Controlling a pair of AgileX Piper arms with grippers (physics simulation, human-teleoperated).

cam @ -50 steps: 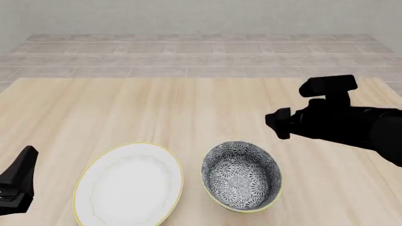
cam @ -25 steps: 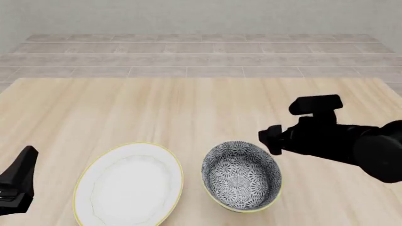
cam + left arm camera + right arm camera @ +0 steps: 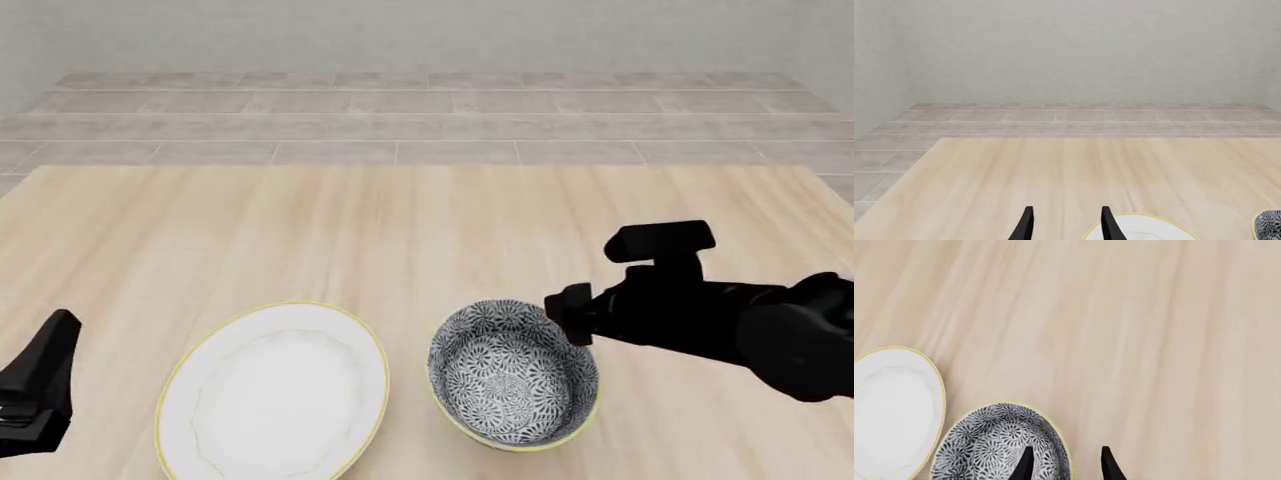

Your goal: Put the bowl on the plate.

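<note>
The bowl point(image 3: 514, 372), patterned dark grey and white with a yellow rim, stands upright on the table near the front edge. Just left of it lies the white plate point(image 3: 274, 392), apart from the bowl. My right gripper point(image 3: 567, 312) hovers at the bowl's far right rim. In the right wrist view it is open point(image 3: 1065, 465), one finger over the inside of the bowl point(image 3: 997, 445) and the other outside the rim, with the plate point(image 3: 891, 412) beyond. My left gripper point(image 3: 51, 350) sits at the front left, open point(image 3: 1066, 225) and holding nothing, beside the plate point(image 3: 1141, 229).
The light wooden table point(image 3: 400, 230) runs back to a tiled floor point(image 3: 427, 120) and a plain wall. A sliver of the bowl point(image 3: 1270, 225) shows at the left wrist view's edge.
My right arm has come down and slightly left, closing on the bowl's far right rim. The left arm, bowl and plate have not moved.
</note>
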